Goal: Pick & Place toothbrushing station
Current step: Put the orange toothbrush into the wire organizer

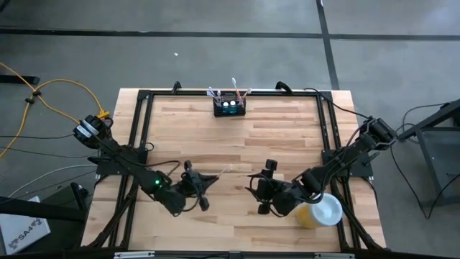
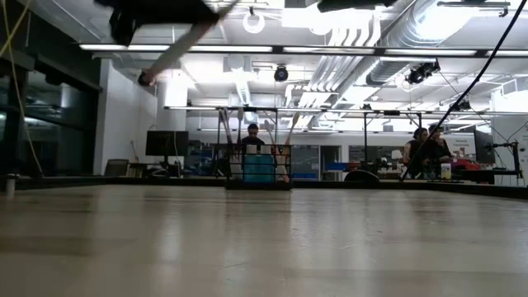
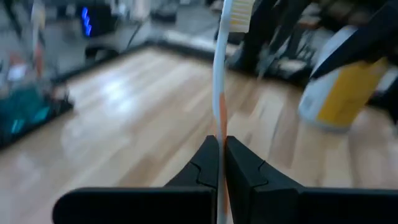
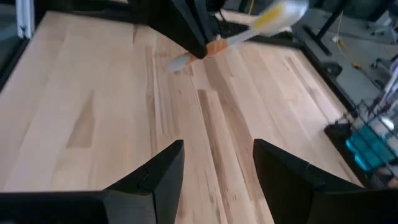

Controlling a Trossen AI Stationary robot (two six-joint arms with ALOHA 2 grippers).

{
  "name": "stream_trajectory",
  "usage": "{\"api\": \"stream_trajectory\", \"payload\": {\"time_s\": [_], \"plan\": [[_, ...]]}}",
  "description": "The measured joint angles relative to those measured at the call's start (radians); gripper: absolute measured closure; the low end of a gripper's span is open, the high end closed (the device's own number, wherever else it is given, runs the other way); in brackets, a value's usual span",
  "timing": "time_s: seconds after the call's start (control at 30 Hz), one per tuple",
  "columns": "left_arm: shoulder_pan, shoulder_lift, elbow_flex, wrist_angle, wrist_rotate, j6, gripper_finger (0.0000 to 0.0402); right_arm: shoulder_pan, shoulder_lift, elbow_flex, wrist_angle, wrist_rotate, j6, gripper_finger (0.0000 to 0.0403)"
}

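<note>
The toothbrushing station [image 1: 229,106], a small black caddy holding several brushes, stands at the middle of the table's far edge; it also shows in the low view [image 2: 258,165]. My left gripper [image 1: 206,180] hovers over the near middle of the table, shut on a white-and-orange toothbrush [image 3: 219,81] whose yellow-bristled head [image 3: 240,12] points away from the fingers. My right gripper [image 1: 257,188] hangs open just to its right, facing it, nothing between its fingers [image 4: 217,168]. The toothbrush [image 4: 245,30] floats ahead of it. My left gripper pinches the toothbrush's handle at its orange stretch [image 4: 214,47] between the two fingers [image 3: 208,163]. A short tail end [image 4: 177,62] sticks out on one side, and the longer head end runs out on the other. The brush is lifted clear of the table, slanting.
A yellow cup with a white lid [image 1: 321,210] stands upright near the table's right front, beside my right arm; it also shows in the left wrist view [image 3: 341,87]. A black frame [image 1: 144,122] borders the wooden tabletop. People sit in the room beyond [image 2: 429,148].
</note>
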Motion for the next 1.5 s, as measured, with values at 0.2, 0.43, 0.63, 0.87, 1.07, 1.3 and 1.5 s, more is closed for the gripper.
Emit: {"api": "stream_trajectory", "payload": {"time_s": [0.2,0.43,0.63,0.87,1.07,1.3,1.5], "plan": [[-0.003,0.001,0.000,0.373,0.060,0.407,0.0401,0.000,0.000,0.000,0.136,0.001,-0.135,0.0217],[-0.003,0.002,0.001,0.568,0.156,0.671,0.0401,0.000,0.000,0.000,0.353,-0.002,-0.353,0.0217],[-0.002,0.002,0.001,0.630,0.200,0.779,0.0401,0.000,0.000,0.000,0.515,-0.002,-0.507,0.0217],[0.005,0.002,0.001,0.709,0.273,0.898,0.0401,0.000,0.000,0.000,0.648,-0.014,-0.619,0.0217],[0.029,0.002,0.001,0.718,0.293,0.915,0.0401,0.000,0.000,0.000,0.753,-0.073,-0.680,0.0217],[0.054,0.002,0.001,0.736,0.378,0.912,0.0401,0.000,0.000,0.000,0.798,-0.111,-0.697,0.0217],[0.070,0.002,0.001,0.747,0.436,0.912,0.0401,0.000,0.000,0.000,0.812,-0.114,-0.708,0.0222]]}}
